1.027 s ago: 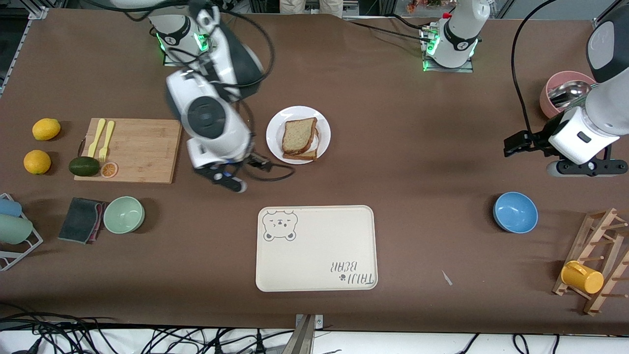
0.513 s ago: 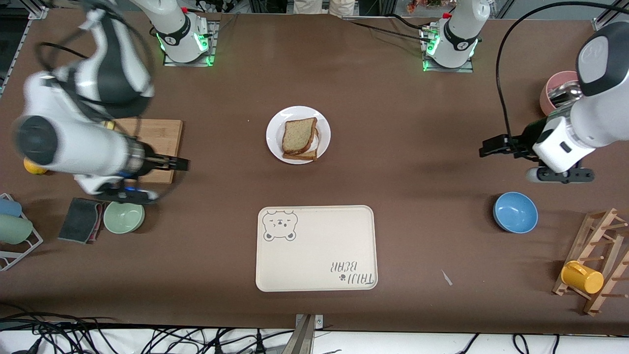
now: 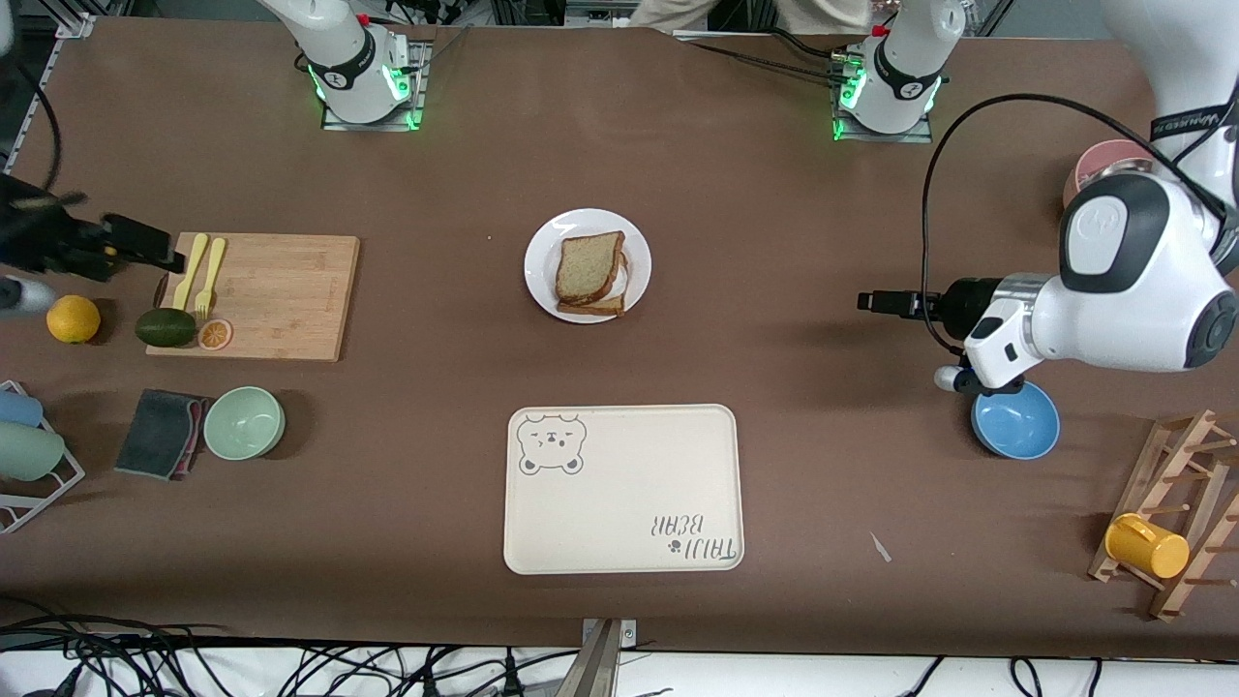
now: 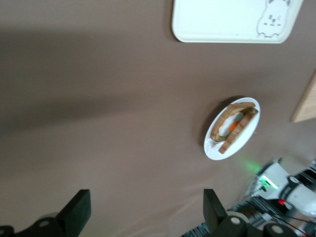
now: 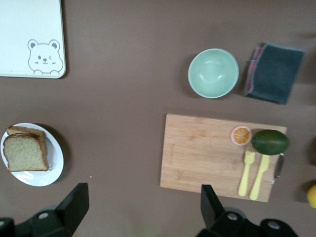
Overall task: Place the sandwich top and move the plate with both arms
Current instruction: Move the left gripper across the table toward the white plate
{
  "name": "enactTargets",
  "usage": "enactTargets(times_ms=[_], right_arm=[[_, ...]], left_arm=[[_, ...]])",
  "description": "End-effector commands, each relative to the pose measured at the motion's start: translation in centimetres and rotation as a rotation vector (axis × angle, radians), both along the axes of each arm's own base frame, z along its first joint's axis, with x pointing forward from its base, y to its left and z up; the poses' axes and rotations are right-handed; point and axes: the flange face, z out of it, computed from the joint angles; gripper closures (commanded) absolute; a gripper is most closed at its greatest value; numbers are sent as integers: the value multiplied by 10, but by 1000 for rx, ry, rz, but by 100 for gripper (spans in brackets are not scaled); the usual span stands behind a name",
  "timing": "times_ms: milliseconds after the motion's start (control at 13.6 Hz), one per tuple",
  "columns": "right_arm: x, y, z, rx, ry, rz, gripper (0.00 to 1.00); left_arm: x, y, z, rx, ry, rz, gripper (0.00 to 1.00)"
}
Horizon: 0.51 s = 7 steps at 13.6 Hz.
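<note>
The speckled brown bread slice, the sandwich top (image 3: pixel 589 265), already lies on the stack on the round white plate (image 3: pixel 545 254), at 12 o'clock from the cream bear-printed tray (image 3: pixel 623 489). Both grippers are released and empty: the left gripper (image 3: pixel 876 301) over bare table, the right gripper (image 3: pixel 145 251) over the bamboo cutting board (image 3: pixel 276 296) edge. The 2 grippers should probably meet the plate rim at 3 and 9 o'clock, level.

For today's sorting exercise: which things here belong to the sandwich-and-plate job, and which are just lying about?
Job:
sandwich top
plate
left gripper, open
right gripper, open

Lying about:
bear tray
cutting board
blue bowl
green bowl
</note>
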Motion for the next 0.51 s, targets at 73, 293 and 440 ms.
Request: enactTargets(times_ms=[73, 293, 440], right_arm=[[-23, -11, 0, -75, -70, 13, 0], [-43, -6, -4, -111, -71, 10, 0], [-28, -16, -9, -20, -122, -49, 0]], left_arm=[[6, 27, -36, -237, -7, -41, 0], [5, 24, -67, -378, -14, -31, 0], [8, 20, -87, -462, -30, -24, 0]])
